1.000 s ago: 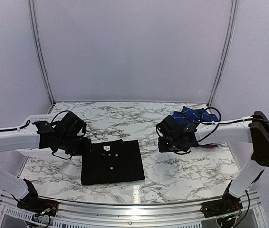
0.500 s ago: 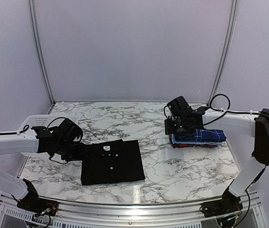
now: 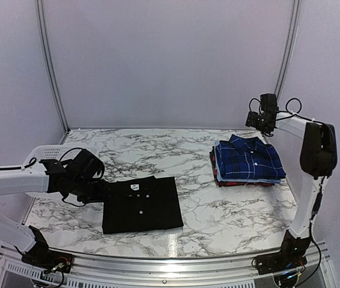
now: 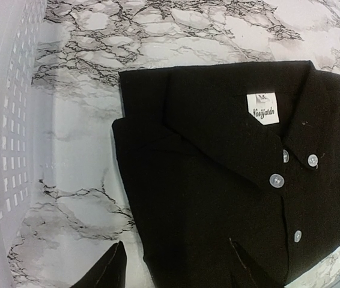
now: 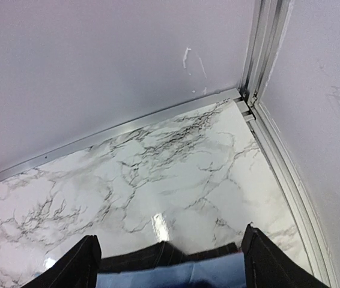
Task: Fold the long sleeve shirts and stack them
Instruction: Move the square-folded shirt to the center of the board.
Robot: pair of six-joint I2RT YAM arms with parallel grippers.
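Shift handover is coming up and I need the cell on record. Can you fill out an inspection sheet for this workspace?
Surface: glossy marble-pattern table.
Job's things: black shirt folded flat, front left; stack of folded shirts, blue plaid on top, rear right.
Clutter: white mesh basket at left edge.
Grippers: left gripper low beside black shirt, jaws apart; right gripper raised behind the stack, open, empty.
Cables: black cable loops on both wrists, off the cloth.
Surroundings: pale walls, metal rails; nothing else seen.
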